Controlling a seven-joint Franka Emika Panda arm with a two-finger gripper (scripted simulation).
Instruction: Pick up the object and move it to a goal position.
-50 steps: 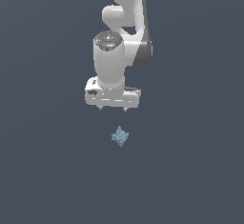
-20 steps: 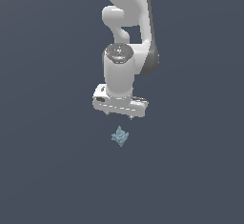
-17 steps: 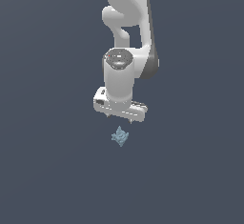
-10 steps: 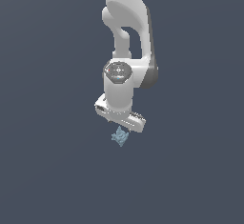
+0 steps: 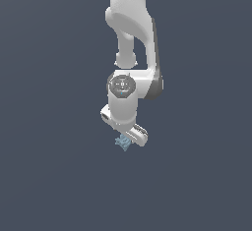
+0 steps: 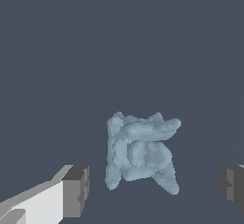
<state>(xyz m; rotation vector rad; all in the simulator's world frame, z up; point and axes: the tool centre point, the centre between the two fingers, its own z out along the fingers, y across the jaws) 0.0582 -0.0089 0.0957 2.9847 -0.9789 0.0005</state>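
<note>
Apart from the task's thing and the arm, we see only one surface: a flat, dark slate-grey ground (image 5: 54, 176) filling the exterior view from edge to edge, left to right, near to far. We note no seams, marks or edges on it. In the wrist view the same plain grey ground (image 6: 57, 51) fills the background, evenly lit.

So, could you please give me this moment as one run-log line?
phase: pre-grasp | gripper: open, straddling object | object: between fingertips, ungrasped | goal: not visible
</note>
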